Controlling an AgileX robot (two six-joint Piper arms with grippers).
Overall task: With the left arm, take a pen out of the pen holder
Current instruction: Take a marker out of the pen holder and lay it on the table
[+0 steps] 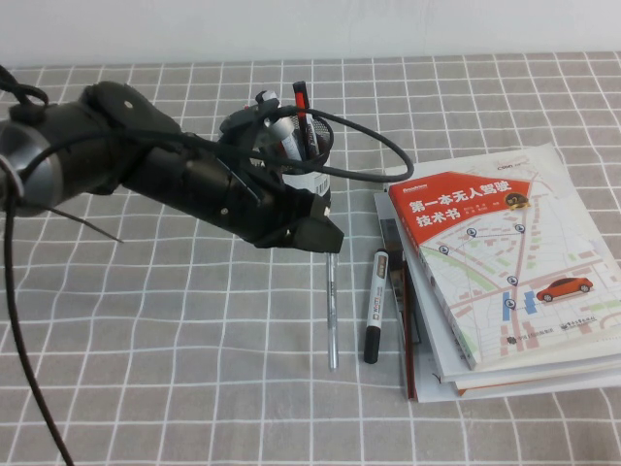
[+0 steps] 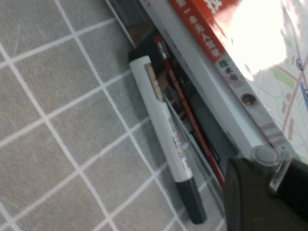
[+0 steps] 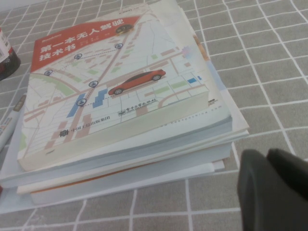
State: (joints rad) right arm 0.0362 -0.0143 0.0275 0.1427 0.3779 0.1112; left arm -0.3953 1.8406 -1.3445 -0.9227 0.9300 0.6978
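High view: the pen [image 1: 332,311] is out of the pen holder [image 1: 318,155]. It hangs tip-down w/ its top end pinched in the left claw [image 1: 327,243], which is narrow around it, just in front of the holder. The tip is at or near the cloth [image 1: 146,369]; can't tell if it touches.

Risks, as I judge them:
- The grip is only on the very end of a thin, smooth shaft, so the pen could swivel or slip out.
- If the arm drops w/ the tip against the cloth, the pen could lever out of the pinch.
- It's round, so once let go it may roll into the marker [image 1: 375,306] lying just beside it.
- The arm's cable [image 1: 406,155] loops round the holder and the other pens [image 1: 303,112] in it. A quick swing could snag it and tip the holder.
- The books [image 1: 505,262] are stacked near on the right, w/ a red pencil [image 2: 187,110] tucked along their edge. A wide sideways move could knock the pen against them.

Surface: grey cloth w/ a white grid, soft-looking and mostly flat. It prob. won't stop a rolling pen.

Room: only a plain white wall [image 1: 291,29] shows behind the table.

The right claw [image 3: 272,190] is low by the near corner of the books and not in the high view. Can't tell its state.
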